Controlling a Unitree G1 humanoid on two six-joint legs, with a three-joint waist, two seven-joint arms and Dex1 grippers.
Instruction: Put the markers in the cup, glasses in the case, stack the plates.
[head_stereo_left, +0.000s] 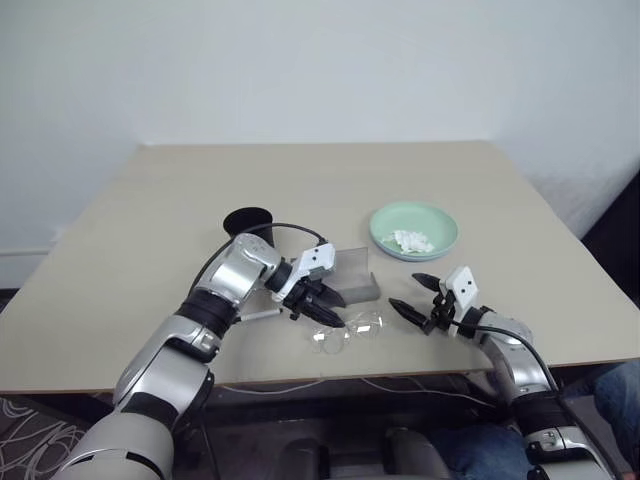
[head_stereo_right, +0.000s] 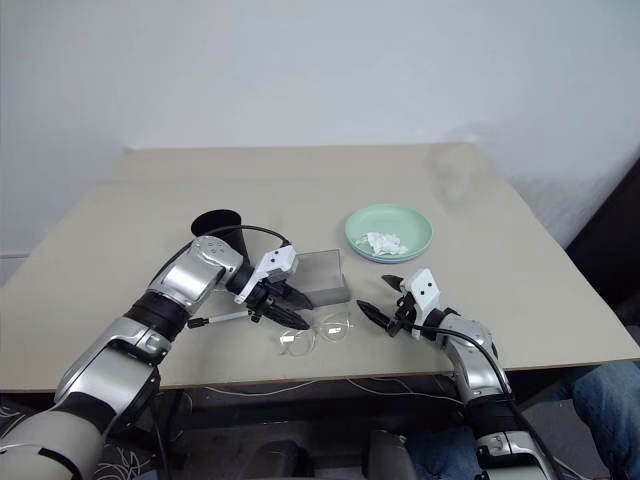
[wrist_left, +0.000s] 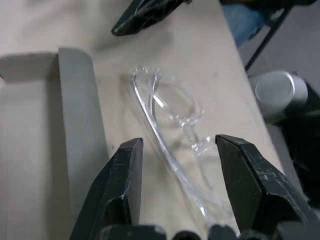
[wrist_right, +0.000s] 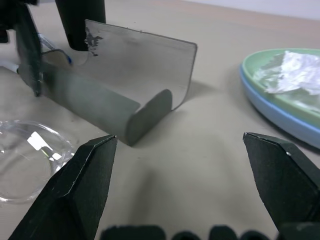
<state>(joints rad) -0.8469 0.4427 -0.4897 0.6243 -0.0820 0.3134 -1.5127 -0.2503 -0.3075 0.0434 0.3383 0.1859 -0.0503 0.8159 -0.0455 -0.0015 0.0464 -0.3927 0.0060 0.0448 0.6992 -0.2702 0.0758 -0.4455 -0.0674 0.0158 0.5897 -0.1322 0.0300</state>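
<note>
Our left gripper (wrist_left: 177, 150) hangs over the glasses (head_stereo_left: 347, 329) with its fingers parted around the frame, gripping nothing. Our right gripper (head_stereo_left: 412, 295) gapes wide and empty beside the case (wrist_right: 115, 95).

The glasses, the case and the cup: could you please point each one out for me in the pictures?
glasses (wrist_left: 172, 107): left wrist view, on a clear lens.
case (wrist_right: 145, 55): right wrist view, on the raised lid.
cup (head_stereo_left: 248, 221): left eye view, on its black rim.
</note>
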